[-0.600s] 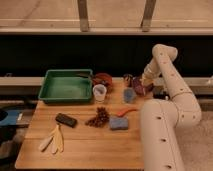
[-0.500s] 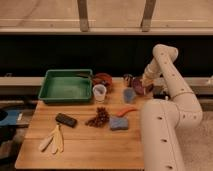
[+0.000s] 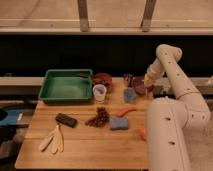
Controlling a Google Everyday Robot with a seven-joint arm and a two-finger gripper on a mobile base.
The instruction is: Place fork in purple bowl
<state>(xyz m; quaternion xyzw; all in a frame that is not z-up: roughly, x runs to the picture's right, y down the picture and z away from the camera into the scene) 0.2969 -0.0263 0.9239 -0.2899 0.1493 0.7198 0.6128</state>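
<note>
The small dark purple bowl (image 3: 138,86) sits at the back right of the wooden table (image 3: 80,150), just right of the small blue cup (image 3: 129,95). My gripper (image 3: 148,82) is at the end of the white arm (image 3: 172,75), right at the bowl's right rim and just above it. I cannot make out the fork; it may be hidden at the gripper or in the bowl.
A green tray (image 3: 66,86) stands at the back left, with a reddish-brown bowl (image 3: 103,79) and a clear cup (image 3: 100,92) beside it. A dark can (image 3: 127,78), an orange piece (image 3: 126,111), a blue sponge (image 3: 119,123), a brown cluster (image 3: 98,117), a black block (image 3: 66,120) and pale utensils (image 3: 52,141) are also on the table.
</note>
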